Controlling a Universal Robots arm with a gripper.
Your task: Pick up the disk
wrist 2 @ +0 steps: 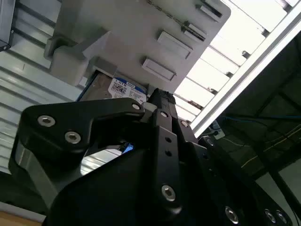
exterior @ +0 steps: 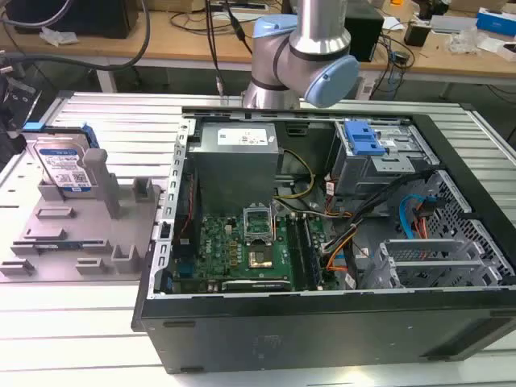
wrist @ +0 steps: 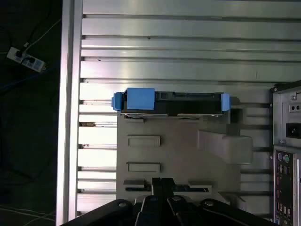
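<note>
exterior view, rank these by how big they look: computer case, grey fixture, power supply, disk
1. computer case, by far the largest
2. grey fixture
3. power supply
4. disk, somewhat smaller than the power supply, standing upright in the fixture

Disk (wrist: 171, 109) stands on edge in a slot at one end of the grey fixture (wrist: 178, 157), blue rails (wrist: 140, 99) capping both of its ends. Gripper (wrist: 162, 181) up near the disk's end of the fixture, fingers pressed together, apart from the disk. Fixture sits on a slatted aluminium table (wrist: 164, 47). Computer case rear panel (wrist: 287, 155) just beside the fixture. Power strip (wrist: 26, 59) on the dark floor off the table edge
</note>
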